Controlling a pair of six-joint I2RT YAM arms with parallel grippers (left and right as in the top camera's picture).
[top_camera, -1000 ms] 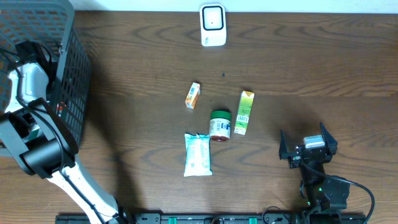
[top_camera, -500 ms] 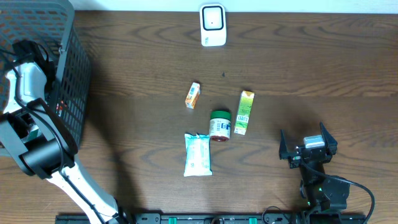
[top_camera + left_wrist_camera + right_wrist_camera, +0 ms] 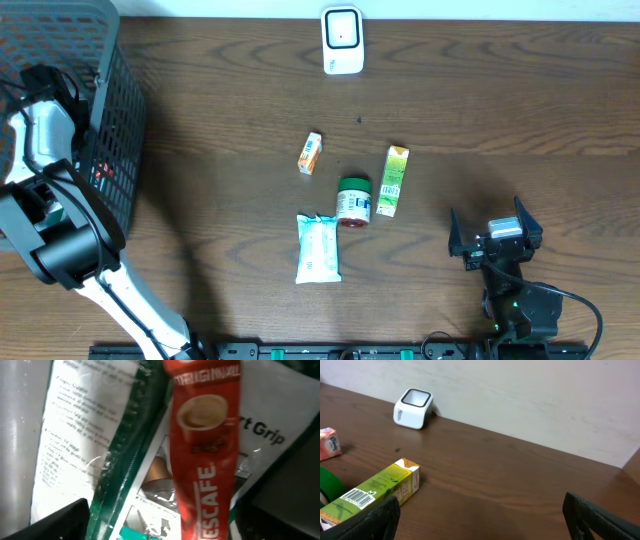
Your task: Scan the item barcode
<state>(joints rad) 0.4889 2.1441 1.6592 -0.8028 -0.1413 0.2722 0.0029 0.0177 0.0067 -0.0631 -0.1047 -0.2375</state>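
At the far-left corner of the tabletop, the left arm reaches down into the dark mesh basket. Its wrist camera shows the left gripper released, its two dark fingers spread to the lower corners of that view. Between them lies the red Nescafe sachet, loose inside the basket, with neither finger pressing on it. The sachet rests on other goods: a white printed bag with a green edge to one side and a white pack marked "Grip" to the other.

At the far edge, near its middle, stands the white scanner, with bare wood all round it. Around the tabletop's centre lie a small orange carton, a green carton with its barcode facing up, a green-lidded jar just beside that carton, and a pale packet nearer the front. The right gripper sits toward the near edge, right of these things, jaws spread wide and holding nothing.

Compared with a second ago, nothing on the tabletop has moved, and both arms keep their places.
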